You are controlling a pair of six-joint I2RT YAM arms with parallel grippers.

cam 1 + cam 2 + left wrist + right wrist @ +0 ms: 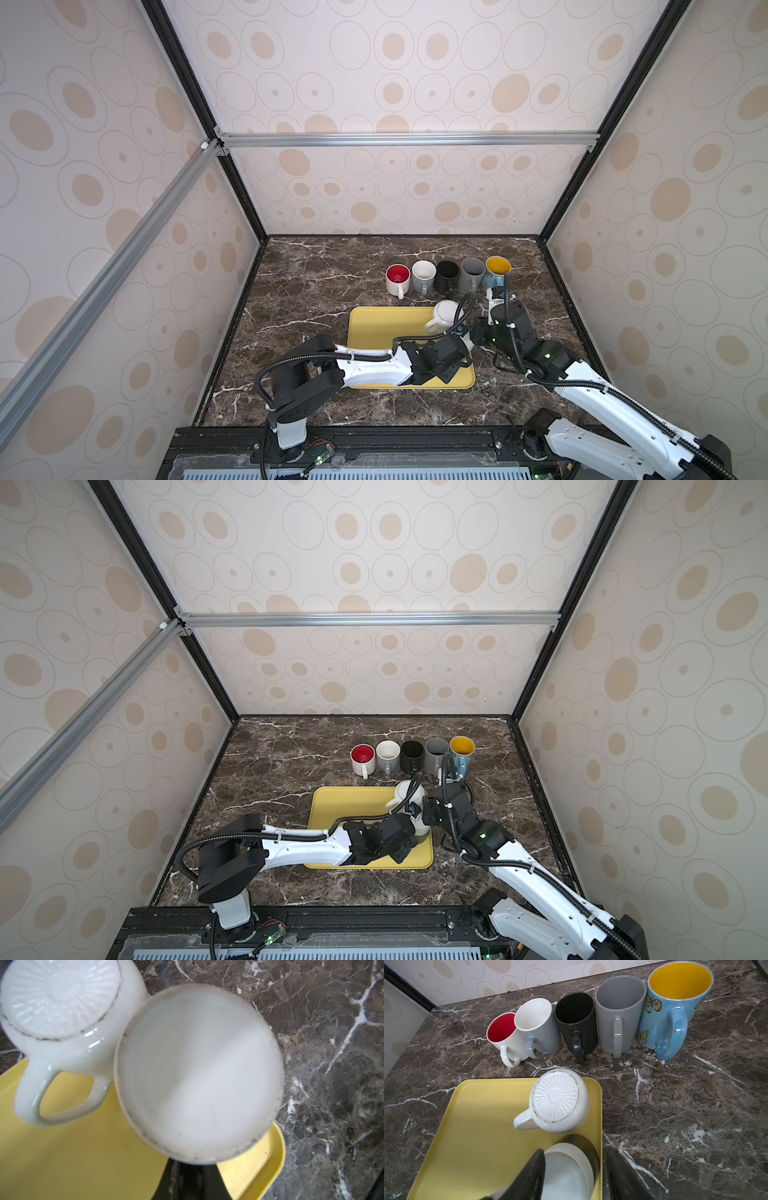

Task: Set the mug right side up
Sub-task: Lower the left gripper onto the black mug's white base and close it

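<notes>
By the right edge of the smooth yellow tray (477,1136) the mug (569,1169) is upside down, a white wall under a flat, scuffed white base (a ribbed-based white mug (556,1101) sits just beyond). That blurred base hides the left gripper (193,1180): jaws pressed together, on what I cannot tell. The right gripper (575,1152) has its jaws part open, contact with the mug unclear.

Bright even light, soft shadows; the close white mug (197,1076) looks blurred.

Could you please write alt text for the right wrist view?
The open right pincer is near an upside-down white mug over a yellow tray, beside another overturned white mug; five upright mugs line the marble table beyond.
</notes>
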